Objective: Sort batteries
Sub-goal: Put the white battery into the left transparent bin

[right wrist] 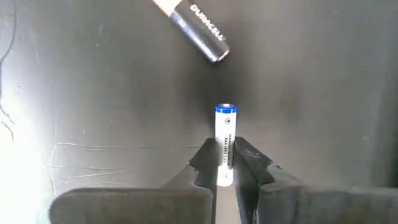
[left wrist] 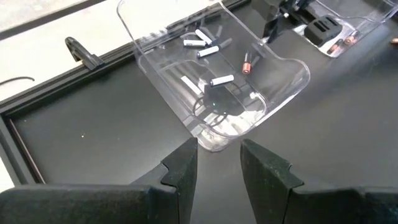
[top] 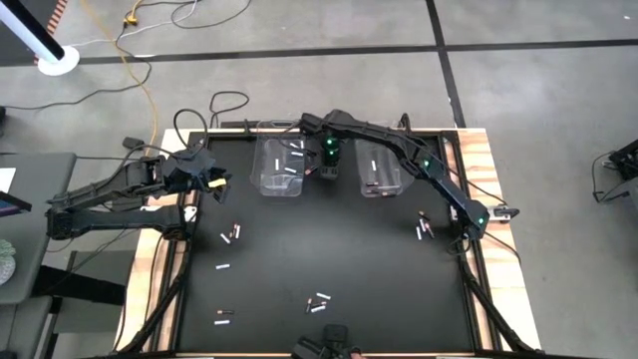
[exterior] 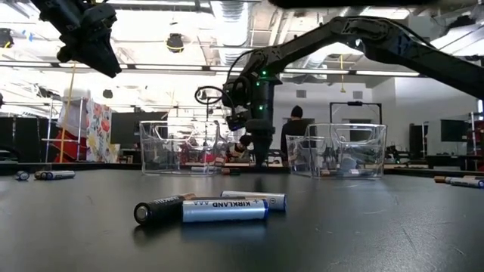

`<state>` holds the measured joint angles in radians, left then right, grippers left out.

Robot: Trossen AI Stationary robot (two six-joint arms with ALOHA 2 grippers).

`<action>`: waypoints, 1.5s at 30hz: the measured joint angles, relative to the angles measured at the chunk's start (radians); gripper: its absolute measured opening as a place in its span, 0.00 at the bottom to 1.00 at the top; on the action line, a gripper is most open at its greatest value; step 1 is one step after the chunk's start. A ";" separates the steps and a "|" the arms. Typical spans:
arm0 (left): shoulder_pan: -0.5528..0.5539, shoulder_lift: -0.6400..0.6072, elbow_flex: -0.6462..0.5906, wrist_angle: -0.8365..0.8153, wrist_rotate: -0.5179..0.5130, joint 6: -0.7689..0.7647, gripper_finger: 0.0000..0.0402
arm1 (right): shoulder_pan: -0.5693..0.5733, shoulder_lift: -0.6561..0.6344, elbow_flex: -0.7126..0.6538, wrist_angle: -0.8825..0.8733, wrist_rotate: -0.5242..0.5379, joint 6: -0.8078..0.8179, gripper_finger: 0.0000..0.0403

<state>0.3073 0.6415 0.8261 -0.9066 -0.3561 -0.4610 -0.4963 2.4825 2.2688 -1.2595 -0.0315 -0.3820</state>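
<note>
My right gripper [right wrist: 225,168] points down over the dark table between the two clear bins [top: 277,168] [top: 379,168] and is shut on a white battery [right wrist: 225,140] with a blue end. A dark battery [right wrist: 200,30] lies on the table just beyond it. My left gripper [left wrist: 219,163] hangs open and empty, raised over the table's left side [top: 212,182]. It looks down at the left bin [left wrist: 211,81], which holds several white batteries and one copper-ended one. More batteries lie loose on the table [top: 231,235] [top: 317,302] [top: 423,229]. My right gripper pinches the white battery between its two fingers, which come from above and point down. They close on the end away from the blue cap [right wrist: 225,163], and the blue-capped end [right wrist: 226,112] sticks out past the fingers. Whether the battery is clear of the table I cannot tell.
Three batteries lie close to the low camera [exterior: 212,208]. The right bin [left wrist: 336,31] holds dark copper-ended batteries. Raised black rails and wooden edges [top: 478,160] frame the table. A cable loop [top: 224,105] lies behind the far edge.
</note>
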 joint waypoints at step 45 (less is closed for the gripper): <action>0.000 0.000 0.000 -0.001 0.002 0.023 0.29 | 0.107 -0.156 0.087 0.417 -0.104 0.147 0.10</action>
<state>0.3075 0.6411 0.8261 -0.9073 -0.3542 -0.4381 -0.3895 2.3267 2.3554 -0.8430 -0.1353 -0.2354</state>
